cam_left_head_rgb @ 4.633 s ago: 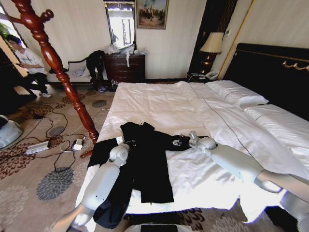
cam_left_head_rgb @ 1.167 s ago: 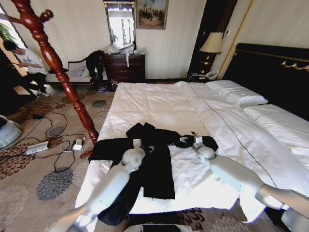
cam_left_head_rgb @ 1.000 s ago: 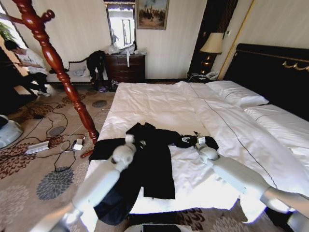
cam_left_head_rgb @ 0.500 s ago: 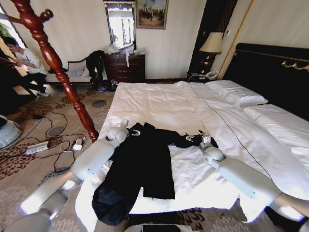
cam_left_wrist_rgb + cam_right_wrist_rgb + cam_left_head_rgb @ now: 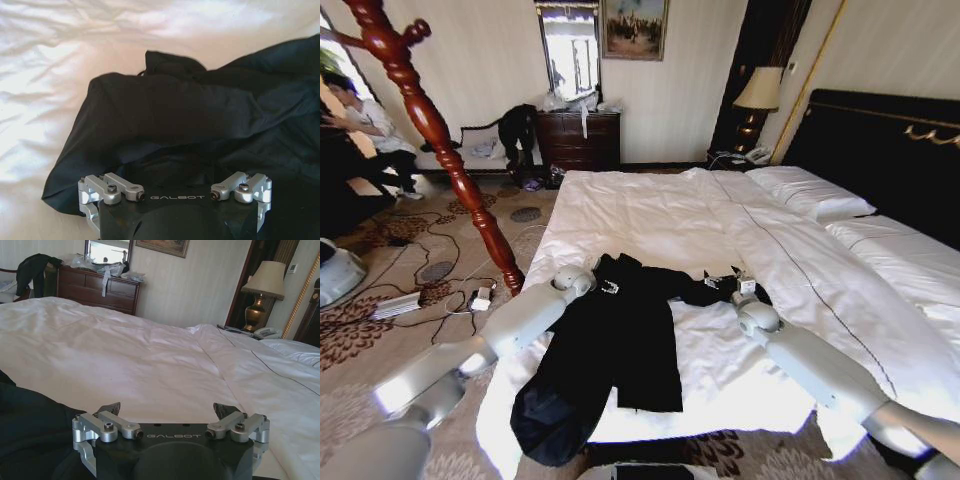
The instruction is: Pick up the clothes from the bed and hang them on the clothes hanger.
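Black and soft-looking, the clothes (image 5: 615,345), a long-sleeved jacket, lay spread across the near left part of the bed (image 5: 670,215), part of its lower body trailing off the near edge toward the carpet (image 5: 410,370) and one sleeve reaching right. The robot's left gripper (image 5: 607,286) sat at the jacket's collar end, on the far side of the dark cloth; its fingers were open over the fabric. The right gripper (image 5: 738,283) rested at the end of the right sleeve, its jaws standing apart over the white duvet in the right wrist view (image 5: 170,412). Judging by the loose folds, the jacket looked light and limp, likely to sag and slide wherever it went unsupported, so the collar and shoulders seemed the sensible places to take hold, keeping the garment from bunching. A red wooden post (image 5: 435,130) rose at the far left, beside the bed. Nothing had been lifted clear of the duvet at this moment.
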